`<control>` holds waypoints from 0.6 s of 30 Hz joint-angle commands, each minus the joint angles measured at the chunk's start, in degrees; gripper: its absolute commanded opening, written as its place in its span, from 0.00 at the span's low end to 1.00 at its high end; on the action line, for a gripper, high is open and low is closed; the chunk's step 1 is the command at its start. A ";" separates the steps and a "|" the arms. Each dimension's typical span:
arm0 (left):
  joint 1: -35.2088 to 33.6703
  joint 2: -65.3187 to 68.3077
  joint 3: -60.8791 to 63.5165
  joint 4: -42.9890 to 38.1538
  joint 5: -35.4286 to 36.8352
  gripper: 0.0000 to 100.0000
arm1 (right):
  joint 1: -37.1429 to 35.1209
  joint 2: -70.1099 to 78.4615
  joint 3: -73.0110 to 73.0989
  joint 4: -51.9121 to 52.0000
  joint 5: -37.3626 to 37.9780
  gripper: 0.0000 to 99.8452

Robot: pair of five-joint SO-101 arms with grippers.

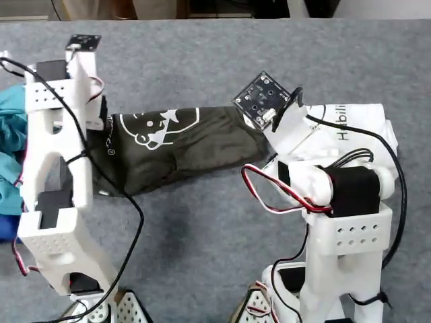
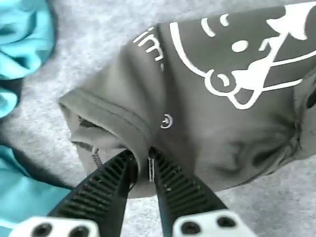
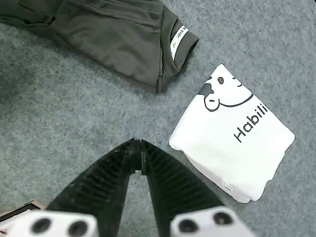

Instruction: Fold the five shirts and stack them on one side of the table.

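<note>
Left gripper (image 2: 140, 160) pinches the dark shirt (image 2: 222, 123), while right gripper (image 3: 140, 153) hangs closed, empty, over the grey carpeted table (image 3: 59, 113).

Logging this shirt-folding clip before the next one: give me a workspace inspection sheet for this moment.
Surface: grey table with a felt-like cover.
Job's things: dark shirt lies mid-table between the arms; white shirt folded beside the right arm; teal shirts bunched beside the left arm.
Clutter: nothing seen.
Grippers: left gripper, jaws shut on the dark shirt's edge; right gripper, jaws shut, empty, above the table.
Cables: black cable hangs loose beside the left arm; red wires loop on the right arm.
Surroundings: indistinct shapes past the table's far edge.
</note>
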 commanded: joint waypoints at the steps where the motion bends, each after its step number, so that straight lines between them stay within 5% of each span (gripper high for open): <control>1: -1.32 -0.22 -2.29 -0.18 1.14 0.02 | 1.01 -1.10 -0.40 -0.97 0.62 0.00; 18: -17.05 7.60 2.29 -4.04 0.79 0.02 | 0.84 -0.75 -0.31 -4.66 0.70 0.00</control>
